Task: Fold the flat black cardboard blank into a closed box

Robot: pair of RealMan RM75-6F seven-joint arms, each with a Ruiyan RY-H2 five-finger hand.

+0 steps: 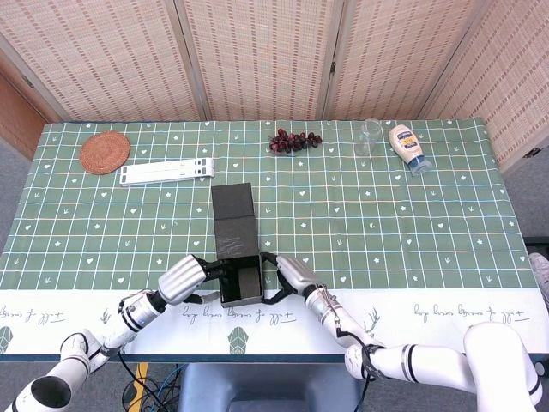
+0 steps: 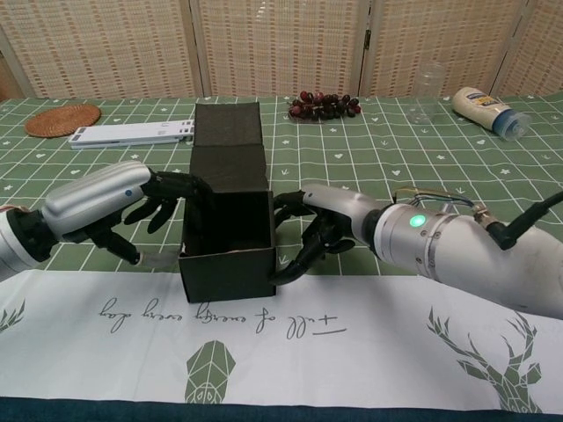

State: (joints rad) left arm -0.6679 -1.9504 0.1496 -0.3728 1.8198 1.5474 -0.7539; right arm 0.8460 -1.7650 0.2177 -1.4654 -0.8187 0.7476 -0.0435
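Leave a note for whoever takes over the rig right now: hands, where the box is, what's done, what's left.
Left hand: against the left wall of the black box, fingers reaching over that wall's top edge.
Right hand: fingers against the box's right wall.
The box stands near the table's front edge, between both hands.
Done: the walls are up and the base forms an open tray.
Left: the lid panel stands open behind the cavity; fold it forward and tuck it to close.
Grapes, glass, bottle, coaster and a white flat item sit at the far side, well clear.

cursive script on tablecloth border, illegible, bottle label unreadable
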